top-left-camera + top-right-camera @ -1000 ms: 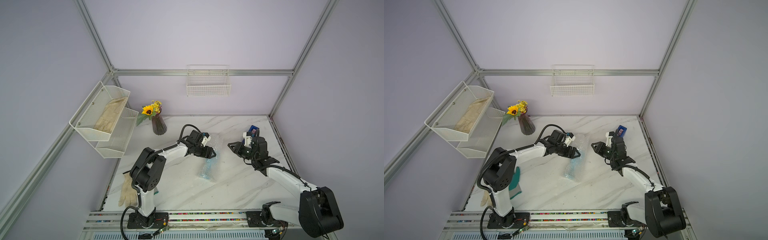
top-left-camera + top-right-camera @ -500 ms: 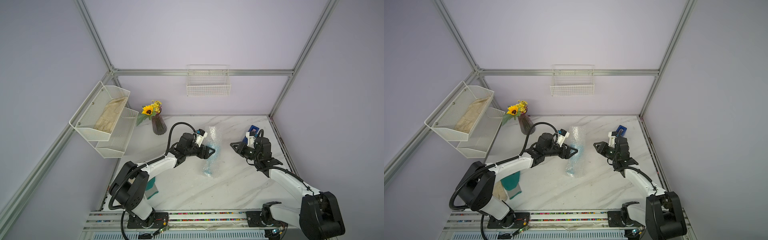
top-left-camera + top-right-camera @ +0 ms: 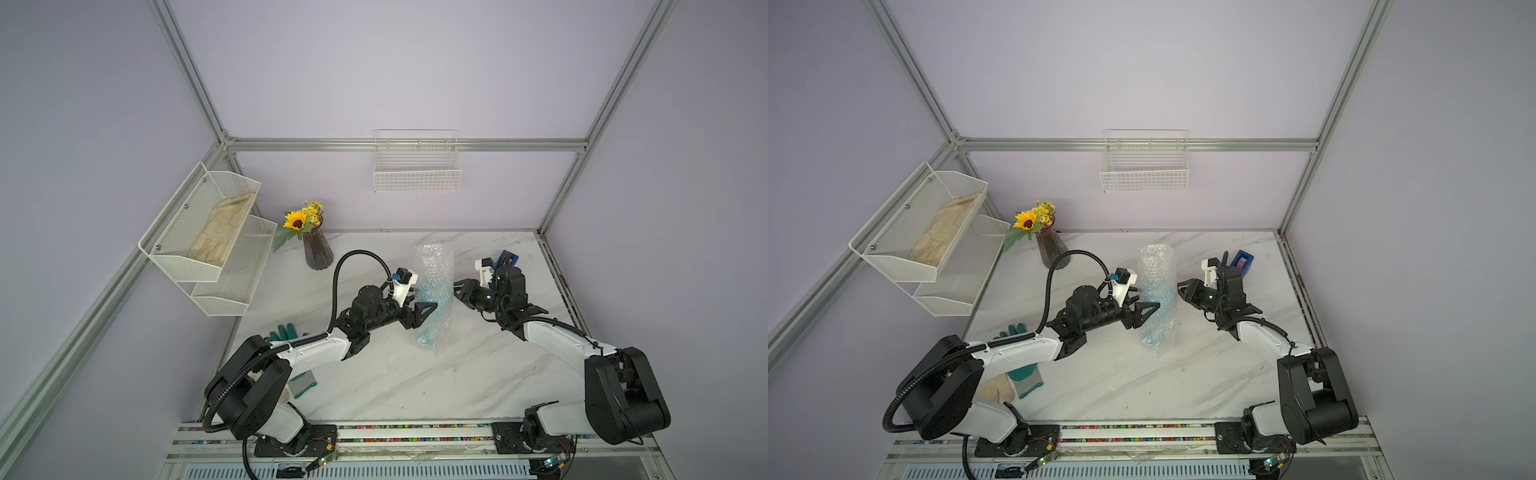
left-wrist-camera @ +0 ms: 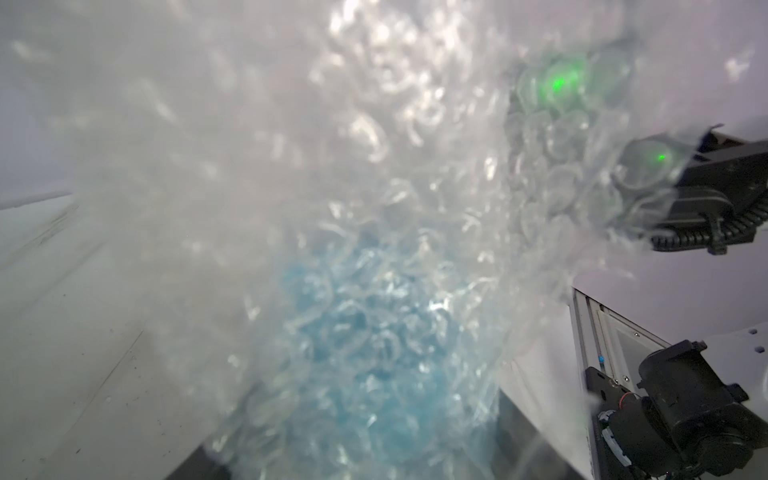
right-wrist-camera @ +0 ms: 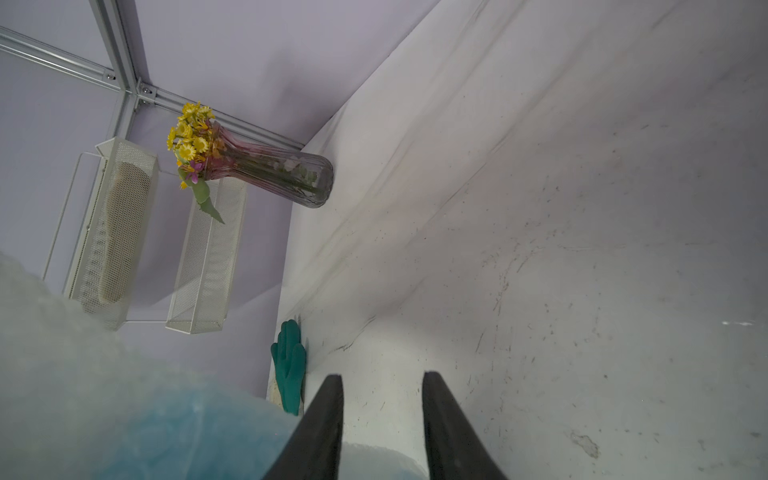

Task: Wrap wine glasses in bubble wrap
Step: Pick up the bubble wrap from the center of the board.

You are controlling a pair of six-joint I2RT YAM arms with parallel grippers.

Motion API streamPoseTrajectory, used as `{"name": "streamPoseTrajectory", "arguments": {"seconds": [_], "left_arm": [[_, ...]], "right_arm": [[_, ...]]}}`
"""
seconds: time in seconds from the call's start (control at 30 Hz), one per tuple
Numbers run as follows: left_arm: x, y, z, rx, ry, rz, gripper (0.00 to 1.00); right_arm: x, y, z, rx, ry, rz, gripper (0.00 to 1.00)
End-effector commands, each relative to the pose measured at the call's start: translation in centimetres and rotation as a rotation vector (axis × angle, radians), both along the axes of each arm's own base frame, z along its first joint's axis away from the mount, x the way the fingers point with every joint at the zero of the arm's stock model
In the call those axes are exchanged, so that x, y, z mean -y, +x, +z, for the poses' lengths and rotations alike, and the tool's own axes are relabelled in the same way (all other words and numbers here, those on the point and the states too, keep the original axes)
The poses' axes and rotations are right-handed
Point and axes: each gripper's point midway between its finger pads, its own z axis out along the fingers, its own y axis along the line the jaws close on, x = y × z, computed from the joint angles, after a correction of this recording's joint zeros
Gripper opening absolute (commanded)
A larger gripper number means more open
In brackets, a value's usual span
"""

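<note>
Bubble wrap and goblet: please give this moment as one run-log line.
bubble wrap: rolled as tube around goblet | left gripper: jaws at tube, grip unclear | right gripper: open, empty, beside tube

White arms, black joints; ribbed black cable

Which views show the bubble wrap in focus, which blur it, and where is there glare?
In both top views the bubble wrap is sharp, evenly lit. Left wrist view: it fills the frame, out of focus, with white glints and green glows. Right wrist view: a soft blur at the edge; the flower vase is crisp.
</note>
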Motion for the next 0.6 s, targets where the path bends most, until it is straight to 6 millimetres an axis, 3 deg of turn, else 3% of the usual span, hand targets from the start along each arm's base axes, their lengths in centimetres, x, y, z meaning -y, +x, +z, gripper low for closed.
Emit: {"name": "streamPoseTrajectory", "arguments": {"seconds": [0.0, 0.2, 0.33, 0.4, 0.57], "left_arm": [[0.0, -1.5, 2.3, 0.238, -0.023, 0.022, 0.7], [0.3, -4.2, 0.6, 0.374, 0.0, 0.032, 0.68], [-0.1, -5.3, -0.9, 0.401, -0.023, 0.057, 0.64], [-0.1, -6.2, -1.5, 0.432, -0.032, 0.068, 0.63], [-0.3, -7.0, -3.5, 0.401, -0.017, 0.08, 0.62]], "right_arm": [[-0.3, 0.3, 1.8, 0.079, -0.015, 0.018, 0.37], [-0.2, -0.6, -0.3, 0.033, -0.025, 0.025, 0.36], [0.2, -1.3, 0.3, 0.05, -0.045, 0.025, 0.36], [0.2, -1.7, 0.9, 0.064, -0.06, 0.032, 0.36], [0.8, -3.3, 5.2, 0.145, -0.072, 0.035, 0.36]]}}
